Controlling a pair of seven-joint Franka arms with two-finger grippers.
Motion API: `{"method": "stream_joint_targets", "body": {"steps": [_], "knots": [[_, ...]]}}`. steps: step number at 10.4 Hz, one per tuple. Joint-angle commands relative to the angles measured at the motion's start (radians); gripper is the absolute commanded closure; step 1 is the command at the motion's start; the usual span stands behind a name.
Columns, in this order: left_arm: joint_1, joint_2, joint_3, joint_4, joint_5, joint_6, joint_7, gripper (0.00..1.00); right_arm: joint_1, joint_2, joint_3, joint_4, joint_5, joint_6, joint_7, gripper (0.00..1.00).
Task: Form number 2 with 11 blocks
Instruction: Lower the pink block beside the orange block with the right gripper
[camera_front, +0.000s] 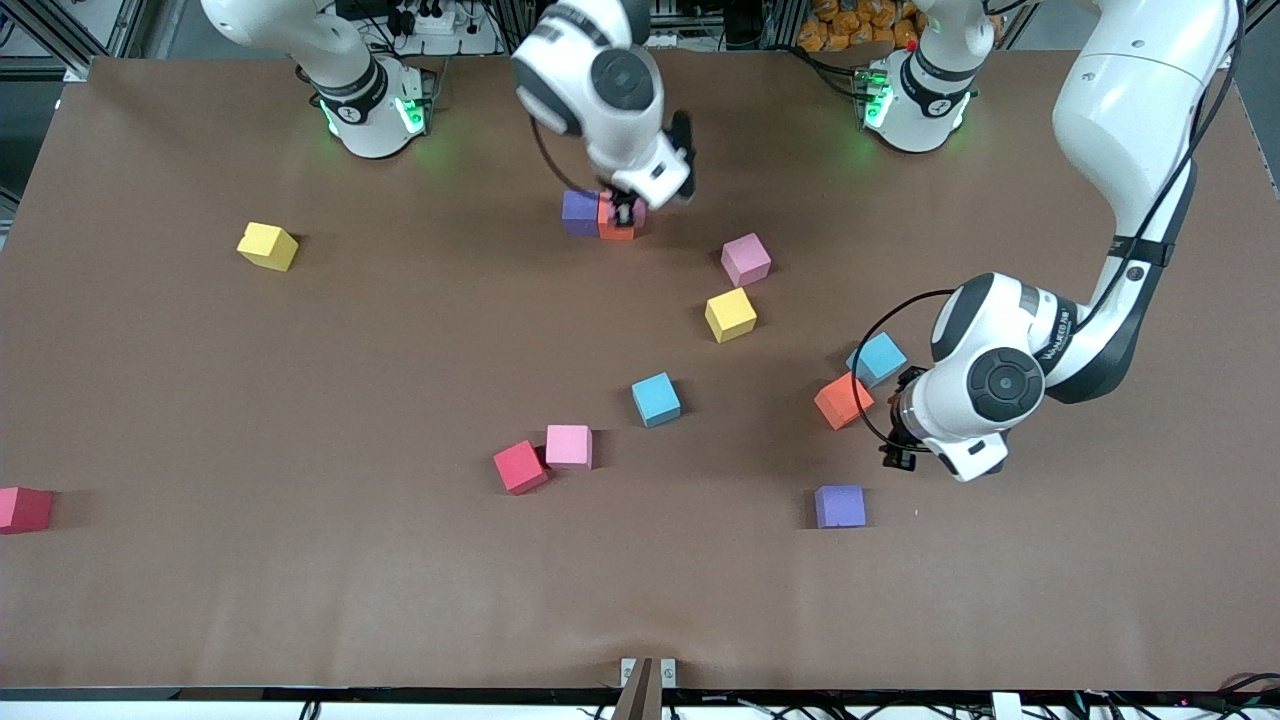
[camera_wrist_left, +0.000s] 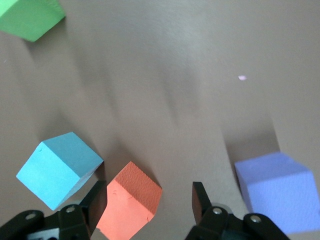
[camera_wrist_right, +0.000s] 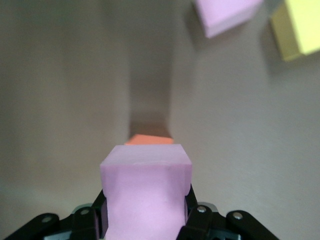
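My right gripper is shut on a pink block, held well above the table near an orange block that touches a purple block. My left gripper hangs open over a second orange block, which lies between its fingers and nearer to one of them. A light blue block and a purple block flank it. Loose on the table are pink, yellow, light blue, pink and red blocks.
A green cube lies near the left gripper. A yellow block sits toward the right arm's end of the table. A red block lies at that end's edge, nearer the front camera.
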Motion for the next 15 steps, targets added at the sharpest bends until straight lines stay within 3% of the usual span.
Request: {"method": "stream_joint_targets", "body": {"steps": [1, 3, 6, 11, 15], "knots": [[-0.055, 0.012, 0.0, 0.018, 0.04, -0.008, 0.158, 0.23, 0.024, 0.027, 0.051, -0.01, -0.04, 0.065, 0.057, 1.0], [-0.083, 0.036, 0.0, 0.012, 0.113, -0.008, 0.33, 0.23, 0.058, 0.054, 0.051, -0.011, -0.075, 0.155, 0.09, 1.0], [-0.093, 0.062, 0.0, 0.013, 0.117, 0.024, 0.47, 0.23, 0.066, 0.073, 0.051, -0.068, -0.131, 0.255, 0.092, 1.0], [-0.09, 0.064, 0.0, -0.011, 0.117, 0.024, 0.53, 0.23, 0.065, 0.093, 0.05, -0.129, -0.131, 0.364, 0.141, 1.0], [-0.032, 0.029, -0.014, -0.108, 0.115, 0.07, 0.53, 0.23, 0.065, 0.094, 0.05, -0.171, -0.141, 0.404, 0.141, 1.0]]}}
